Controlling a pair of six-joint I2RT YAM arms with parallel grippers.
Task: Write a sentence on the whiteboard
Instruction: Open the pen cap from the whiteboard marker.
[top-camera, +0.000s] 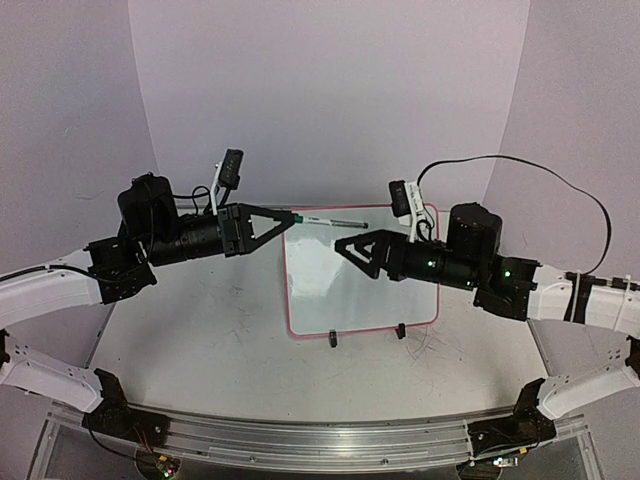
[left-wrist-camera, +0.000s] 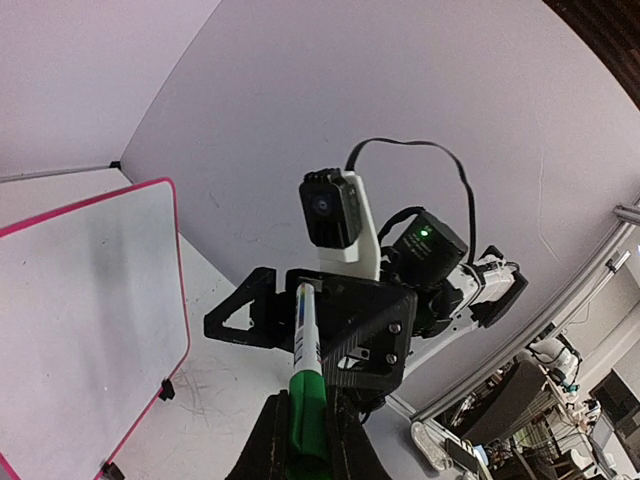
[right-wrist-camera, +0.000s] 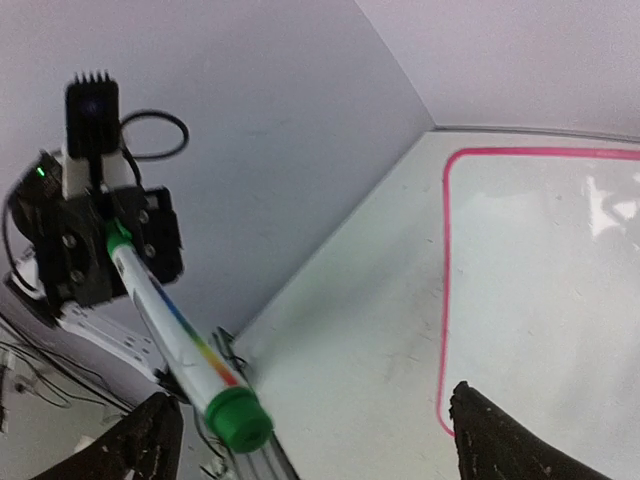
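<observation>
Two arms: I have both reaching in over the middle of the bench (top-camera: 200, 340), one from each side, with their tools facing each other above the far edge of the whiteboard (top-camera: 350, 295).
Left tool (top-camera: 290, 217): closed on the green end of a marker (top-camera: 335, 221), which sticks out level toward the right arm.
Right tool (top-camera: 347, 247): fingers spread wide, gripping nothing. In its wrist view the marker's other green end sits between them, touching neither as far as I can see.
Whiteboard: mid-bench between the arms, nearer the back wall. It has a pink-red frame and two black clips (top-camera: 333, 338) on its near edge. It leans back rather than lying flat.
Bench surface: white, dull, scuffed and finely scratched around the board.
Room: pale lilac walls (top-camera: 330, 90) close in the back and both sides, meeting the bench in plain corners.
Near edge: an aluminium rail (top-camera: 320, 440) carries both arm bases.
Cable (top-camera: 560, 180): black, looping high behind the right arm.
</observation>
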